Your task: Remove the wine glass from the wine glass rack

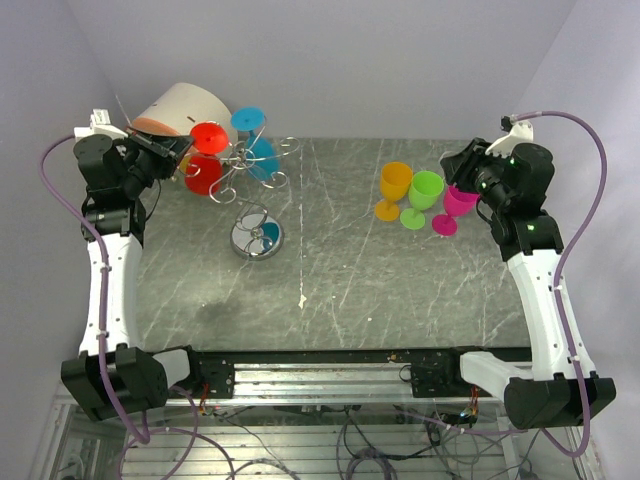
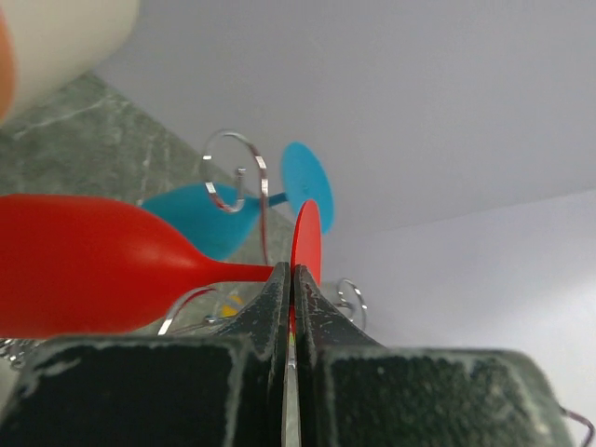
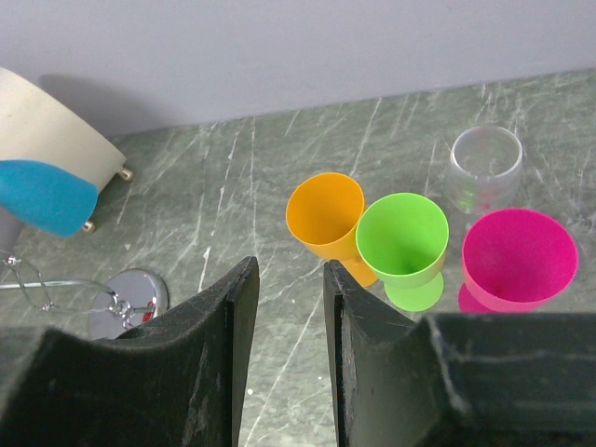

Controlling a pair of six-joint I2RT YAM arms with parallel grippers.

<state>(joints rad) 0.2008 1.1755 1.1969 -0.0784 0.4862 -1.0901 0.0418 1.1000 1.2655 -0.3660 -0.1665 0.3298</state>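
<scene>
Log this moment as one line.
left gripper: shut on red wine glass stem | right gripper: open, empty | wine glass rack: blue wine glass hanging

You're looking down past your right gripper (image 3: 291,279), its 2 dark fingers standing apart with nothing between them. Beyond them, on the grey-green marbled counter (image 3: 233,177), 3 coloured glasses stand upright in a close row: the orange glass (image 3: 325,214), the green glass (image 3: 402,240) and the pink glass (image 3: 519,256) (orange and green overlap in view, so you can't tell whether they touch). A clear glass (image 3: 484,168) sits behind the pink one. At far left, a blue glass (image 3: 42,196) shows in front of a beige drum (image 3: 51,126), with the rack (image 3: 135,296) and its chrome base below.
</scene>
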